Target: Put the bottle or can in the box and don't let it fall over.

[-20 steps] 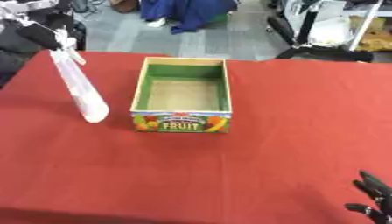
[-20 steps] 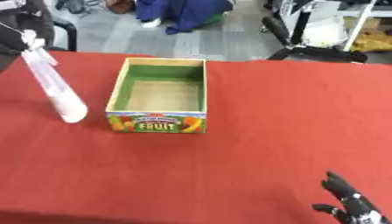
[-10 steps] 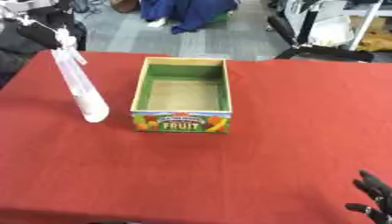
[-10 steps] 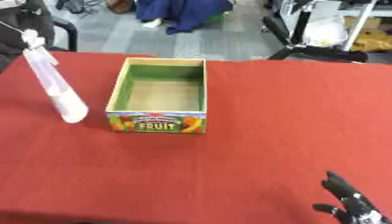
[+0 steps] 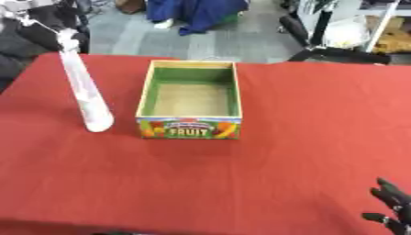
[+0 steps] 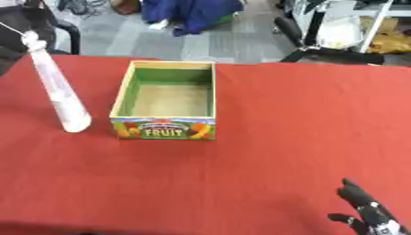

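Standing left of the fruit box (image 5: 191, 102), white bottle (image 5: 86, 94) on red table (image 5: 305, 114), left hand (image 5: 44, 34) pinching its top, right hand (image 6: 368, 213) spread.

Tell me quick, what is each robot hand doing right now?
Left hand: at the table's far left corner, gripping the top of the tilted white bottle.
Right hand: idle at the lower right corner, open, holding nothing.

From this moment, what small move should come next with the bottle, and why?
Probably let go of the bottle and leave it standing left of the box. The left hand grips its cap end, the bottle tilts, its base beside the fruit box on the red table. The box looks empty; the right hand rests open at the lower right.
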